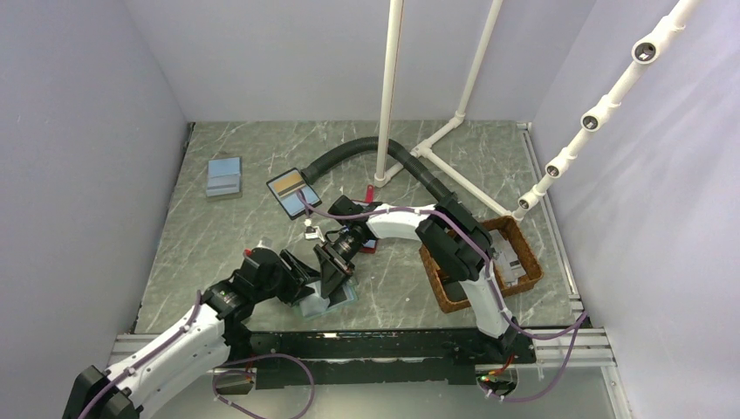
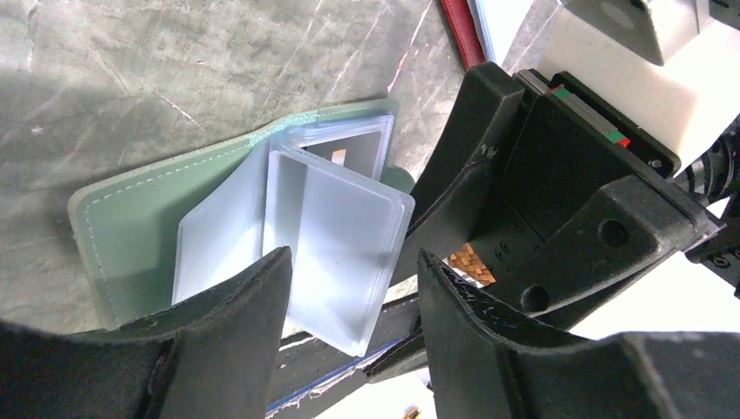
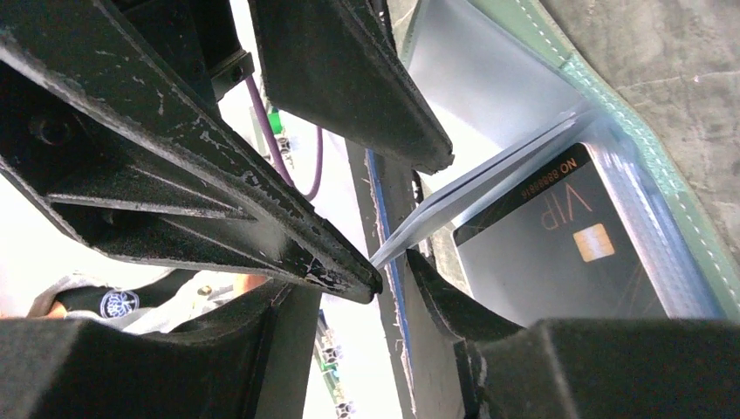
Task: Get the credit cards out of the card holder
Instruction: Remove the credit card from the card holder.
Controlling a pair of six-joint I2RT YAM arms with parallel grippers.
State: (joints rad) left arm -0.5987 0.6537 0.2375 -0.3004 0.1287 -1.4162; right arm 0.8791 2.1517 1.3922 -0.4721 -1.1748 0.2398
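The teal-green card holder (image 1: 327,301) lies open near the table's front edge. Its green cover (image 2: 122,227) is flat and a clear plastic sleeve (image 2: 336,253) is lifted off it. In the right wrist view, my right gripper (image 3: 393,269) is part open around the thin edge of that sleeve (image 3: 489,188). A black VIP card with a gold chip (image 3: 558,253) sits in the holder (image 3: 628,113) below. My left gripper (image 2: 353,256) is open, with a finger on each side of the sleeve's lower corner. In the top view both grippers, left (image 1: 305,284) and right (image 1: 336,278), meet over the holder.
A wicker basket (image 1: 436,288) stands at the right. A blue-grey holder (image 1: 224,177) and a black-edged holder (image 1: 290,188) lie at the back left. A red-edged holder (image 1: 368,246) lies under the right arm. White pipes (image 1: 388,87) and a black hose (image 1: 349,153) stand behind.
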